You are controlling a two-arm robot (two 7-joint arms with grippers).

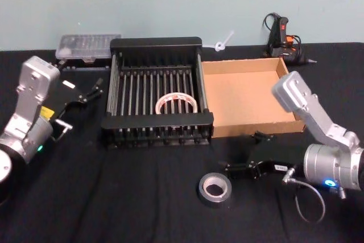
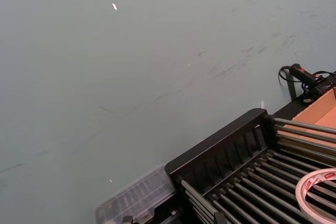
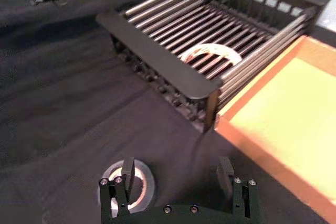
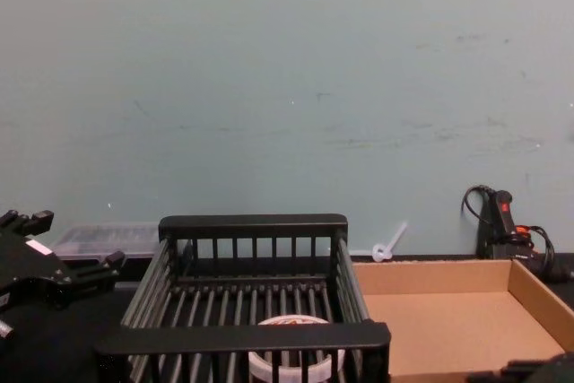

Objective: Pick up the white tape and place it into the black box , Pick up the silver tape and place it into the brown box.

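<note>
Head view: right gripper (image 1: pixel 240 169), jaws released, beside silver tape (image 1: pixel 215 188); left gripper (image 1: pixel 91 92) likewise released.

Head view downward, chest view level, both sharing black box (image 1: pixel 156 92).

white tape (image 1: pixel 176 103) in black box (image 1: pixel 156 46), brown box (image 1: pixel 248 99) right, silver tape (image 1: pixel 215 188) in front
</note>
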